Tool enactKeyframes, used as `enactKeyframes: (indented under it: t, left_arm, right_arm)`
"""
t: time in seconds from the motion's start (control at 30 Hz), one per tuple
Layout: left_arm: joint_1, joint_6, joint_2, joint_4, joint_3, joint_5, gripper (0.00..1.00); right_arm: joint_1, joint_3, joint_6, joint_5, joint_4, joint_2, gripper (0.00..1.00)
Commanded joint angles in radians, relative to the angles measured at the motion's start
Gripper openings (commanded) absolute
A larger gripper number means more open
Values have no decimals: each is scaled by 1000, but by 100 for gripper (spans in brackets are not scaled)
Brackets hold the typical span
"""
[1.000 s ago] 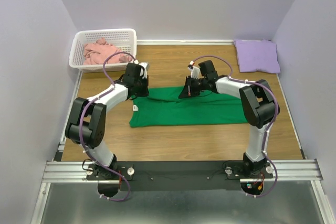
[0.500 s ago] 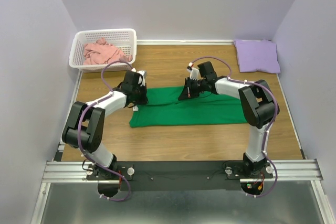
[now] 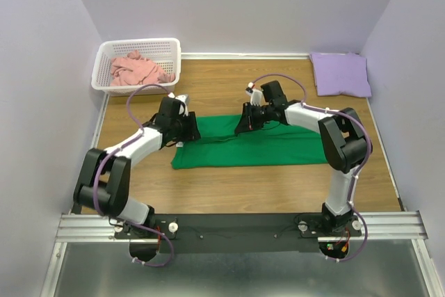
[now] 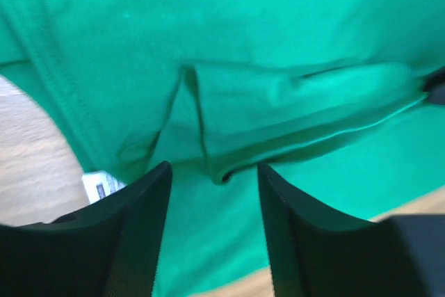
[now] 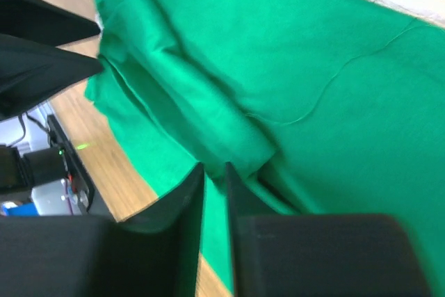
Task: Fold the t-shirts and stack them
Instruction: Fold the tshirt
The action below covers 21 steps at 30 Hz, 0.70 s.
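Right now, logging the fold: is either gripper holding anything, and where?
Left gripper is open, holding nothing. Right gripper sits narrow at a fold of the green t-shirt; a grip cannot be told.

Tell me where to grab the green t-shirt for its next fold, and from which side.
Take the green t-shirt by its left short end, near the neck label, coming down from above, astride the edge. It lies flat as a long band on the table, so that end probably lifts and carries over cleanly.
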Motion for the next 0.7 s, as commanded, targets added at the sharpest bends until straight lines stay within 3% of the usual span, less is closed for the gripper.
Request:
enactKeyframes:
  t: [0.0, 0.07, 0.27, 0.43, 0.67]
  left_arm:
    - [1, -14, -150, -31, -28, -29, 62]
    - [-1, -34, -218, -41, -49, -45, 63]
    - [-5, -75, -312, -29, -88, -57, 66]
    - [-37, -115, -271, -11, -74, -43, 66]
    - [-64, -219, -194, 40, -123, -54, 61]
  right_arm:
    - [25, 51, -49, 8, -69, -89, 30]
    - [43, 83, -68, 25, -93, -91, 34]
    - [89, 158, -68, 37, -98, -28, 35]
    - [102, 174, -57, 49, -94, 44, 34]
    - [94, 31, -71, 129, -48, 81, 28]
